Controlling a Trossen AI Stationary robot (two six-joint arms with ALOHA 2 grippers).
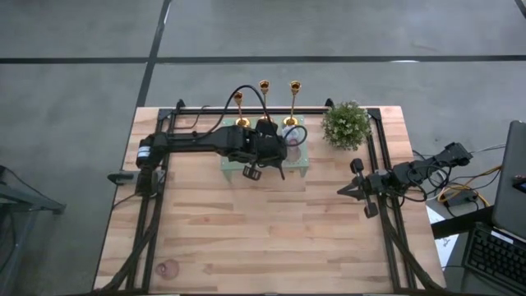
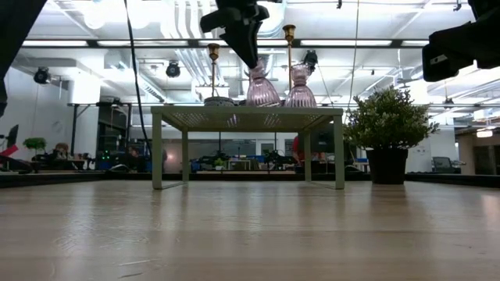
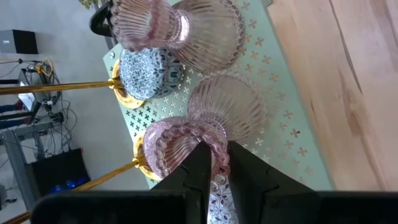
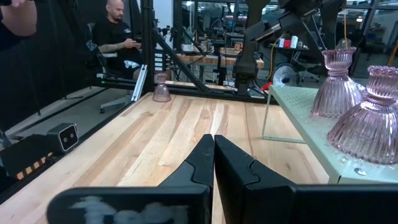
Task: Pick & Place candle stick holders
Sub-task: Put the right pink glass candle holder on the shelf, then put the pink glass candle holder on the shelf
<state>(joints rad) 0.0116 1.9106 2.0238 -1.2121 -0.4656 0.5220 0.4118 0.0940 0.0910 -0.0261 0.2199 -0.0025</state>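
A pale green perforated stand (image 1: 234,168) sits at the table's far middle. On it are two pink ribbed glass candle stick holders (image 2: 262,87) (image 2: 301,84) and two blue-and-white patterned ones (image 3: 149,71). Three gold candlesticks (image 1: 239,100) (image 1: 264,85) (image 1: 294,85) stand along its far side. My left gripper (image 3: 217,149) reaches over the stand, tilted down, shut on the nearer pink holder (image 3: 227,109). My right gripper (image 4: 213,146) hovers shut and level at the table's right side, touching nothing. My left gripper pinches the beaded top rim (image 3: 217,144) of the pink holder's cup. One finger (image 3: 200,165) is over the cup's hollow and the other (image 3: 244,171) outside its wall. The fingers slant down from above and the table's left. The holder's flared base (image 2: 262,100) rests on the stand.
A bushy potted plant (image 1: 345,125) stands right of the stand. One small pink holder (image 1: 168,267) sits alone near the table's front left corner. A laptop (image 1: 509,205) lies past the right edge. A person (image 4: 118,28) sits in the room beyond.
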